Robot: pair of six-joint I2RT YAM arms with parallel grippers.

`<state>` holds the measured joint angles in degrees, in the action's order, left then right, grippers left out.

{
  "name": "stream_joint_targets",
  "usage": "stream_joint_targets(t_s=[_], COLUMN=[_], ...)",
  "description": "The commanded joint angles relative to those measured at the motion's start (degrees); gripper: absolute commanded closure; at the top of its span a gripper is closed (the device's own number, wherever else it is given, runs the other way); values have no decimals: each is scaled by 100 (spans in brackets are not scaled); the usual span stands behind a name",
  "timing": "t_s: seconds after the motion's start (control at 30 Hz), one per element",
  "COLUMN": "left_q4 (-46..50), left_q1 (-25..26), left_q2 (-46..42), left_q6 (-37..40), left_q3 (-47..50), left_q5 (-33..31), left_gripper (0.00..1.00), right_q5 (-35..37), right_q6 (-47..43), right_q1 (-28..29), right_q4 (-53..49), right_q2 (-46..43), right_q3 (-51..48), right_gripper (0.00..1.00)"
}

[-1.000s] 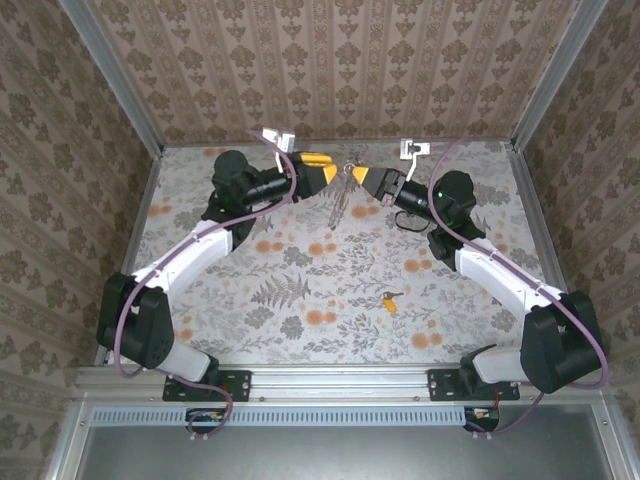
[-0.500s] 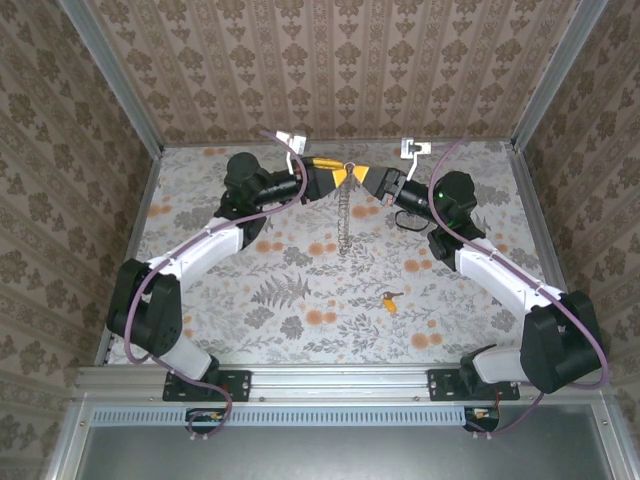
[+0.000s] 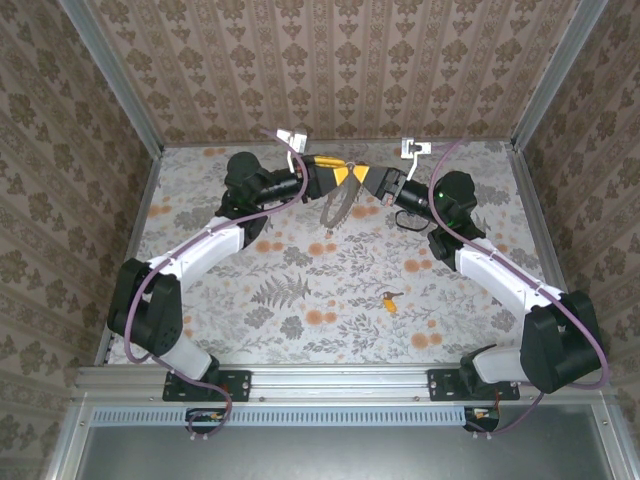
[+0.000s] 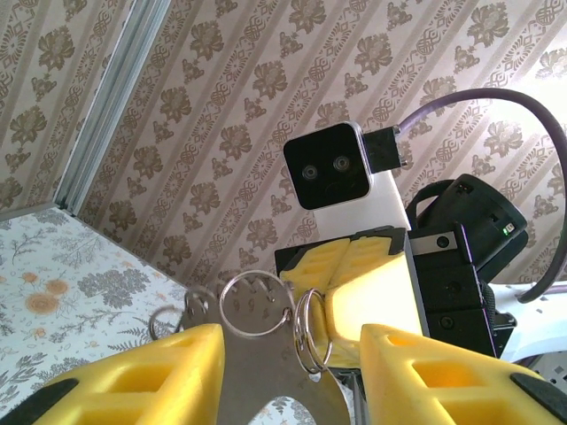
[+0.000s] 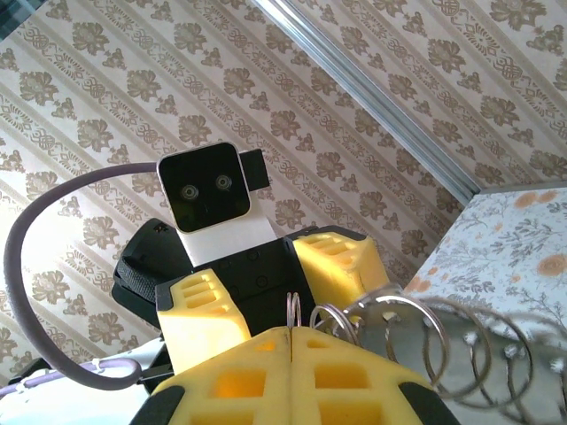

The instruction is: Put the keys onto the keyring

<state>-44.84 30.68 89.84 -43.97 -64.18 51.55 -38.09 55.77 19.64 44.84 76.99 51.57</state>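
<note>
Both arms outstretched, tip to tip; left fingers apart, right fingers together.

— What colour are the pads on the left tool and the right tool?
— Yellow, on black bodies. The keyring is silvery metal.
— And the bench?
— Pale grey, with orange flowers and grey leaves. The key has a yellow-orange head. The walls are tan damask.

Floral tabletop, patterned wallpaper walls
</note>
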Motion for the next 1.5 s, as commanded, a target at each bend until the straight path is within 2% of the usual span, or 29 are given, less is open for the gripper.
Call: stream_joint_targets(t_s=[0.0, 0.67, 0.83, 1.0, 1.13, 1.27, 1.33, 1.43, 1.47], left_q4=[-188, -297, -297, -289, -281, -211, -166, -103, -54], left_q1=[8, 96, 149, 158, 158, 158, 155, 141, 127], left_q2=[-187, -85, -59, -60, -67, -85, -83, -97, -112], left_q6=[-16, -112, -104, -104, -92, -27, 16, 101, 165], left_q3=[-121, -224, -261, -262, -219, -192, -189, -182, -189], left_q5=[29, 68, 99, 76, 42, 14, 21, 39, 50], left_gripper=[58, 75, 76, 83, 84, 91, 100, 100, 100], right_q5=[46, 30, 35, 38, 45, 64, 70, 68, 85], right_q6=[20, 21, 15, -4, -39, -57, -67, -84, -84], right_q1=[-24, -22, -24, -29, -28, -33, -36, -62, -86], right_q4=[267, 192, 174, 152, 100, 53, 4, -202, -315], right_q2=[-51, -15, -7, -6, -6, 12, 31, 42, 32], right_q3=[69, 90, 80, 70, 72, 71, 92, 170, 198], right_gripper=[100, 100, 100, 100, 100, 100, 100, 100, 94])
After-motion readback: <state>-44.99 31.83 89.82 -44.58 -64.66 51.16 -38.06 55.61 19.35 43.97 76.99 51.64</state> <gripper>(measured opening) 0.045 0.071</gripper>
